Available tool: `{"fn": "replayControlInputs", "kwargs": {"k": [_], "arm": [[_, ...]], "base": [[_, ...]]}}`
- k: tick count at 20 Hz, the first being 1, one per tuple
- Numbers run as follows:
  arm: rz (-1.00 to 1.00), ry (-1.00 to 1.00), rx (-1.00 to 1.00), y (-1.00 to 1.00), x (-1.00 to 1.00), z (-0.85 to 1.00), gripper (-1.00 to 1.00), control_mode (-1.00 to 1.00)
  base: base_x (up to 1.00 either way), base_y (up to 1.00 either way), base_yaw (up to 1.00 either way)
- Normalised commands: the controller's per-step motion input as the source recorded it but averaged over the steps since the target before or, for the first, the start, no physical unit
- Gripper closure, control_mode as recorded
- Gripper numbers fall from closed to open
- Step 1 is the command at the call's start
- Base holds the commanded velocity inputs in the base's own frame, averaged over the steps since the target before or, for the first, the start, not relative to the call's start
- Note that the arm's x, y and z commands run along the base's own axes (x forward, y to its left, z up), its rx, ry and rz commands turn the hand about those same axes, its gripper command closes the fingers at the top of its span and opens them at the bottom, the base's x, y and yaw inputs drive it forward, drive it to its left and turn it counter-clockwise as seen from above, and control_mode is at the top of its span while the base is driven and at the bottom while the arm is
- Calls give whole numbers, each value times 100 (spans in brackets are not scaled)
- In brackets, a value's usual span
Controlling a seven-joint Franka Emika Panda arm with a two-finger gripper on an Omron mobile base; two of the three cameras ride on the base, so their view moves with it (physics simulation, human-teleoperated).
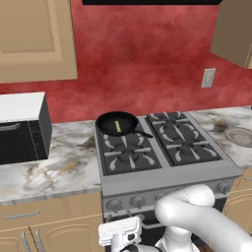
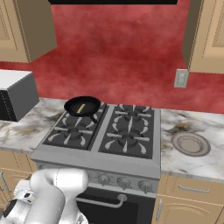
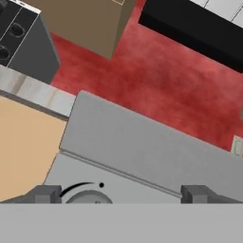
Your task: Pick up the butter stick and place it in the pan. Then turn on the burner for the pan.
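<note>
Butter stick [image 1: 117, 126] already lies inside the pan [image 1: 117, 123] on the stove's rear-left burner. Below the stove's front edge, the tool [image 3: 121, 194], its tips spread apart and empty, faces a knob [image 3: 87, 195] just ahead.

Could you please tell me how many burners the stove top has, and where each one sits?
4: rear left burner, under the pan; rear right burner; front left burner; front right burner. None looks hidden, though the pan covers much of the rear left one.
</note>
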Motion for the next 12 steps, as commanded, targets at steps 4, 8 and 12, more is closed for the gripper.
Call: {"fn": "replayControlInputs", "kwargs": {"k": [4,8,12], "arm": [[0,0,6,-21,35,0,-100,-100],[0,0,3,-14,27,0,-100,-100],[1,0,7,-32,13,0,-100,-100]], "base": [[0,0,0],[0,0,0],[0,0,0]]}}
